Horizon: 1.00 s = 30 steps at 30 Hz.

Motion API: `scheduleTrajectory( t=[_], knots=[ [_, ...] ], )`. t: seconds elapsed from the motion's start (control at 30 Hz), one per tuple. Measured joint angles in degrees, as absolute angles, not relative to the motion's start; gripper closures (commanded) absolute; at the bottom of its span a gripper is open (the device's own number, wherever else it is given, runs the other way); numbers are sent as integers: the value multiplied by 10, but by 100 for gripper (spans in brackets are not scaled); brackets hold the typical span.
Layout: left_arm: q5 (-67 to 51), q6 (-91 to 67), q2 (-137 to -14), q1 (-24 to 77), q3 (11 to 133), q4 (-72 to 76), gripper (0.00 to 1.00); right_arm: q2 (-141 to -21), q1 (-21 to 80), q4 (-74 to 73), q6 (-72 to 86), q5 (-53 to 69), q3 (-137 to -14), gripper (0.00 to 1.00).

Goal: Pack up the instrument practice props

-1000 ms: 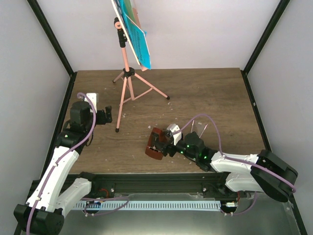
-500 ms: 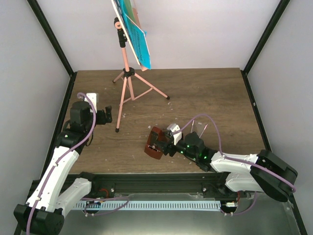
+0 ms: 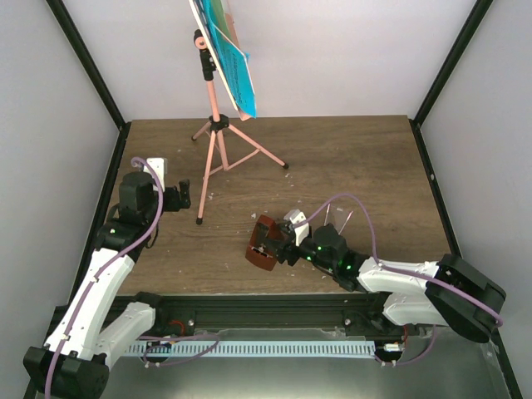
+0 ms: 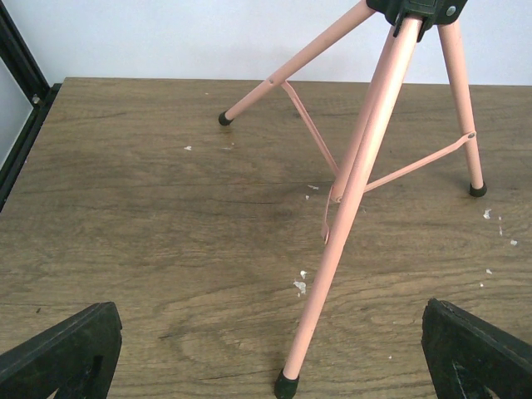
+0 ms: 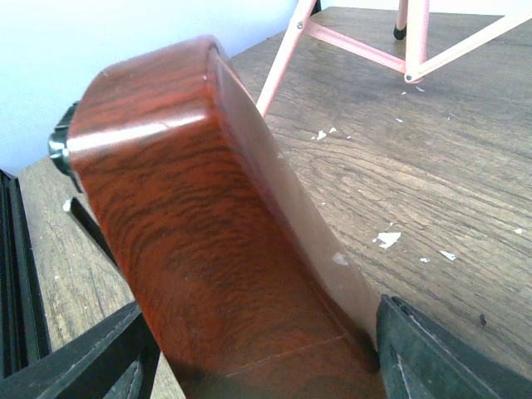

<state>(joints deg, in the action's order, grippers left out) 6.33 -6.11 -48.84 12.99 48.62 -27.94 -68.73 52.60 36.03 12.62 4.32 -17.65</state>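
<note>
The pink tripod music stand (image 3: 214,116) stands at the back left, with blue sheet-music pages (image 3: 233,62) on its desk. Its legs (image 4: 353,191) fill the left wrist view, the nearest foot just ahead of my left gripper (image 3: 181,198), which is open and empty. My right gripper (image 3: 268,247) is shut on the reddish-brown metronome (image 3: 263,246), tilted on its side at the table's front middle. In the right wrist view the metronome (image 5: 208,233) sits between both fingers, a solid side facing right.
The wooden table (image 3: 349,166) carries small white flecks near the stand's feet. Black frame posts rise at the back corners. A black rail and white cable channel (image 3: 258,347) run along the near edge.
</note>
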Motion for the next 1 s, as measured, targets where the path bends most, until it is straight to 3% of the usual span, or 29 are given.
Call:
scheduleTrajectory(
  t=[0.63, 0.73, 0.83, 1.0],
  knots=[
    [63, -61, -488, 130, 486, -280, 0, -708, 526, 309, 134, 23, -220, 25],
    [63, -61, -488, 130, 486, -279, 0, -711, 526, 308, 137, 23, -221, 19],
    [63, -61, -488, 130, 486, -279, 0, -712, 526, 299, 141, 23, -221, 2],
    [63, -61, -488, 130, 486, -279, 0, -701, 526, 283, 132, 24, -221, 0]
  ],
)
